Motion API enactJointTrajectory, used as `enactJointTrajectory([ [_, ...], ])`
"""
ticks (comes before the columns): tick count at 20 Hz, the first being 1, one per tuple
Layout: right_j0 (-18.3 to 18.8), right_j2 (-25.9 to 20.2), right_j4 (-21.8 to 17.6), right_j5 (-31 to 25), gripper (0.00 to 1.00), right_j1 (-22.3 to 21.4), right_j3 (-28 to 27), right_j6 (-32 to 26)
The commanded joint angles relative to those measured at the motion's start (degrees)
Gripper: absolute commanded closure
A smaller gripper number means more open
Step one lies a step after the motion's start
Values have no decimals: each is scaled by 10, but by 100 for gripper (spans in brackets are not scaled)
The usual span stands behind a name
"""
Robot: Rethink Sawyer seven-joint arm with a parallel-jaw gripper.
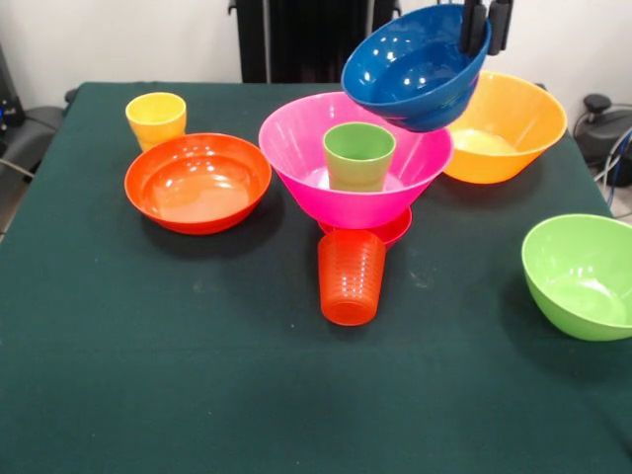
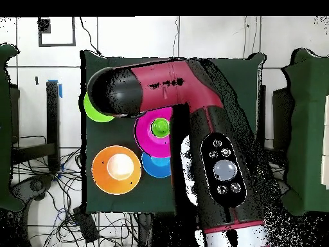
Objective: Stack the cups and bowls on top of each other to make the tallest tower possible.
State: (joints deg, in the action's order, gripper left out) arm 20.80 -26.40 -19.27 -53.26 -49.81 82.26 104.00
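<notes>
Orange-red cup (image 1: 352,276) on its side nearest on bench (image 1: 197,375), touching tower's base. Pink bowl (image 1: 355,163) holds light green cup (image 1: 358,155). Claw (image 1: 486,25) pinches medium blue bowl (image 1: 417,67) rim, airborne, tilted, above pink bowl's edge.

The bowls, among them the large pink bowl (image 1: 306,148) and the medium blue bowl (image 1: 415,69), look like glossy, smooth plastic. The orange-red cup (image 1: 351,276) is ribbed, translucent plastic. The desk (image 1: 197,375) wears matt dark-green cloth.
</notes>
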Motion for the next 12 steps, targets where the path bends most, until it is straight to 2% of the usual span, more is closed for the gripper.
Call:
enactJointTrajectory([
  [1, 17, -46, -49, -7, 100, 0, 61, -167],
  [12, 42, -69, -56, 1, 100, -10, 85, -157],
])
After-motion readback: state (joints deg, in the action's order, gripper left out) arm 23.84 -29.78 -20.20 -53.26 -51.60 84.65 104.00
